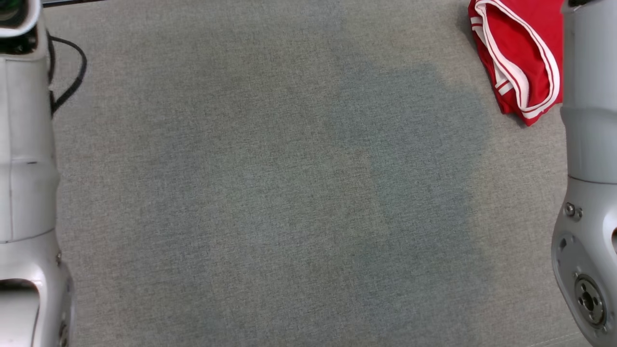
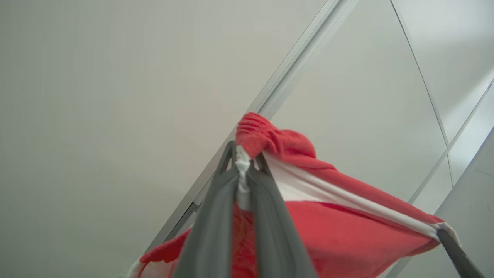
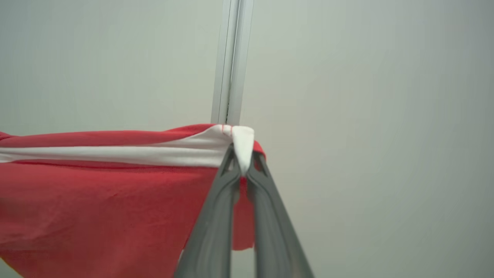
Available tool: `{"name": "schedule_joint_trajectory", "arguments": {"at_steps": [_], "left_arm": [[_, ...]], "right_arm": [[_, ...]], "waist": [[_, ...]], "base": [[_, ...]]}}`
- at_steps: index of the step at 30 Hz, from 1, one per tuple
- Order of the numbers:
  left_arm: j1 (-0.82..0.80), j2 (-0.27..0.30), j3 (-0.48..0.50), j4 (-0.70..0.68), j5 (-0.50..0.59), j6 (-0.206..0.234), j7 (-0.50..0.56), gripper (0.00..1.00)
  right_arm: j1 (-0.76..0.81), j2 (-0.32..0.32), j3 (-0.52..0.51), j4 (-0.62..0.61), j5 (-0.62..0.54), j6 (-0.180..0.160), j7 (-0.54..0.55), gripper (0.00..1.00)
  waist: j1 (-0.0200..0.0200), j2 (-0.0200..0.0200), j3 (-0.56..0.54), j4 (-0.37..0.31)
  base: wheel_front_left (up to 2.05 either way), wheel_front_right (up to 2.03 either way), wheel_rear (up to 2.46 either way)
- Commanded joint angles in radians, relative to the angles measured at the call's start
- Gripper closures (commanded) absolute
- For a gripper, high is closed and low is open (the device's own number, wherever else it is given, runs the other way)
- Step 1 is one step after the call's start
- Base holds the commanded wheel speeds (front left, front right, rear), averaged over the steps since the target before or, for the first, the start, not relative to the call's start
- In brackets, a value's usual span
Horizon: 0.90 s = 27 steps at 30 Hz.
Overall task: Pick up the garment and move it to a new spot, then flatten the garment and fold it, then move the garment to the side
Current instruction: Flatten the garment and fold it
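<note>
The garment [image 2: 347, 231] is red cloth with a white band, held up in the air and stretched between my two grippers in front of a pale wall. My left gripper [image 2: 244, 154] is shut on a bunched red and white corner of it. My right gripper [image 3: 243, 154] is shut on the white band at the garment's [image 3: 96, 200] other end. The white band runs taut from one grip to the other, and the red cloth sags below it. At the left wrist view's lower right, the right arm's dark finger [image 2: 457, 253] pinches the far corner.
A grey cloth-covered table [image 1: 289, 193] lies below. Another red piece with white trim [image 1: 520, 58] lies folded at its far right. My pale forearms stand at the left [image 1: 26, 144] and right [image 1: 588, 120] edges. A black cable [image 1: 72, 72] loops at the far left.
</note>
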Motion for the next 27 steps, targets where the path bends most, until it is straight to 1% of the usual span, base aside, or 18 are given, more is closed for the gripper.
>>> {"name": "schedule_joint_trajectory", "arguments": {"at_steps": [1,4,8,12,15,16,18,19,21,25,27], "left_arm": [[0.003,0.014,0.019,0.024,0.003,-0.004,-0.024,1.0],[0.055,-0.004,-0.012,0.069,0.008,-0.046,-0.054,1.0],[0.17,-0.016,-0.085,0.121,0.031,-0.084,-0.08,1.0],[0.327,-0.033,-0.164,0.155,0.033,-0.098,-0.113,1.0],[0.451,-0.041,-0.227,0.154,0.01,-0.102,-0.113,1.0],[0.493,-0.044,-0.241,0.141,-0.013,-0.101,-0.114,1.0],[0.573,-0.021,-0.283,0.119,-0.012,-0.102,-0.123,1.0],[0.618,-0.021,-0.305,0.107,-0.019,-0.1,-0.123,1.0],[0.696,-0.016,-0.341,0.092,-0.026,-0.099,-0.117,1.0],[0.835,0.007,-0.383,0.045,-0.036,-0.096,-0.099,1.0],[0.9,0.02,-0.384,0.016,-0.043,-0.077,-0.098,1.0]], "right_arm": [[-0.003,-0.019,-0.024,0.024,0.004,-0.008,-0.014,1.0],[0.049,-0.014,-0.011,0.091,0.027,-0.008,-0.011,1.0],[0.182,-0.009,0.033,0.169,0.078,-0.005,0.048,1.0],[0.347,-0.013,0.074,0.2,0.139,-0.005,0.119,1.0],[0.465,-0.043,0.091,0.175,0.168,-0.005,0.172,1.0],[0.505,-0.052,0.097,0.159,0.176,-0.005,0.196,1.0],[0.591,-0.08,0.091,0.117,0.183,-0.005,0.247,1.0],[0.639,-0.088,0.081,0.091,0.187,-0.005,0.276,1.0],[0.736,-0.09,0.048,0.023,0.198,-0.005,0.342,1.0],[0.934,-0.069,-0.014,-0.189,0.202,-0.005,0.477,1.0],[1.043,-0.06,-0.046,-0.31,0.182,-0.005,0.561,1.0]], "waist": [[-0.0001,-0.0002,0.002,0.002],[-0.0001,-0.0002,0.01,0.009],[-0.0001,-0.0002,0.012,0.015],[-0.0001,-0.0002,-0.005,0.024],[-0.0001,-0.0002,-0.034,0.033],[-0.0001,-0.0002,-0.046,0.036],[-0.0001,-0.0002,-0.077,0.049],[-0.0001,-0.0002,-0.094,0.057],[-0.0001,-0.0002,-0.126,0.072],[-0.0001,-0.0002,-0.185,0.093],[-0.0001,-0.0002,-0.208,0.103]], "base": [[0.0,0.0,0.0],[0.0,0.0,0.0],[0.0,0.0,0.0],[0.0,0.0,0.0],[0.0,0.0,0.0],[0.0,0.0,0.0],[0.0,0.0,0.0],[0.0,0.0,0.0],[0.0,0.0,0.0],[0.0,0.0,0.0],[0.0,0.0,0.0]]}}
